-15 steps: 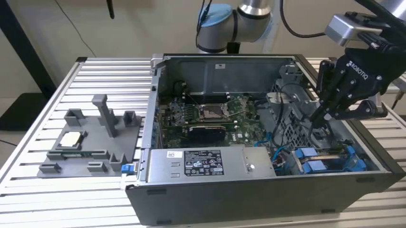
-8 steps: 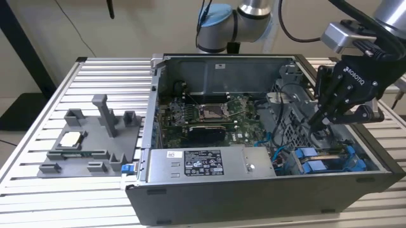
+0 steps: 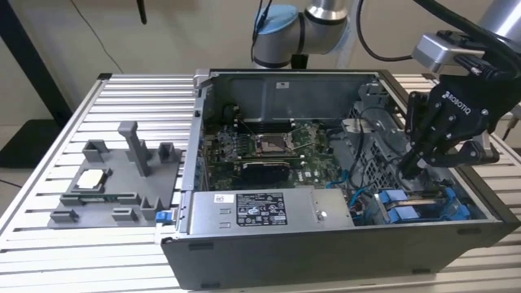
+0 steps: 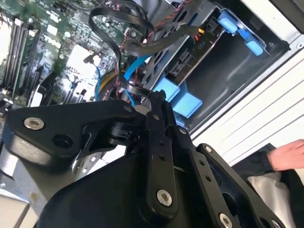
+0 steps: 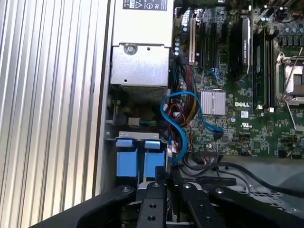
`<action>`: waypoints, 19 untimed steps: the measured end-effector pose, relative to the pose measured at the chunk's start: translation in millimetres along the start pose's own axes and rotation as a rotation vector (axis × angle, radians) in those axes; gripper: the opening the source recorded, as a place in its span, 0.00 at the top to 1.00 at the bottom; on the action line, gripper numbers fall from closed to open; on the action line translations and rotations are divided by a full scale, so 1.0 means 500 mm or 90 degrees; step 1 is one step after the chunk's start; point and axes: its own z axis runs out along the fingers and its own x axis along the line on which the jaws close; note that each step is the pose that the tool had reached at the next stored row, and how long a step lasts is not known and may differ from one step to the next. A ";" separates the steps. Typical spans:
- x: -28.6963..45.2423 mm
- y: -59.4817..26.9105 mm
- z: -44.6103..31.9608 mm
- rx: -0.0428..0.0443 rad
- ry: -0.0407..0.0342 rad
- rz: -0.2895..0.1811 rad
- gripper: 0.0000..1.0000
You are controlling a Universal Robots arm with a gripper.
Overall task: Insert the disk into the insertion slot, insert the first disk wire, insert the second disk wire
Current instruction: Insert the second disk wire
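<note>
The gripper (image 3: 409, 173) reaches into the case (image 3: 326, 256) at the exterior view's right, hemmed between the slot (image 3: 382, 131) wall, loose cables (image 5: 178, 118) and the case side. Its fingers (image 5: 164, 178) are pinched narrow, apparently on a wire end, though what they hold is unclear. The disk (image 3: 415, 207) sits seated in the slot just below, blue frame showing.

Not much print on my feed. In the exterior view, white lettering runs across the black body of the gripper (image 3: 409, 171). The power supply (image 3: 269, 210) wears a black label (image 3: 248, 208) crammed with tiny print and symbols I can't make out. In the first wrist view, the motherboard (image 5: 237, 118) has a white logo beside its silver heatsink (image 5: 212, 102).
</note>
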 end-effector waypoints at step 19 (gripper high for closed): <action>0.016 0.006 0.026 0.0202 -0.0003 0.005 0.84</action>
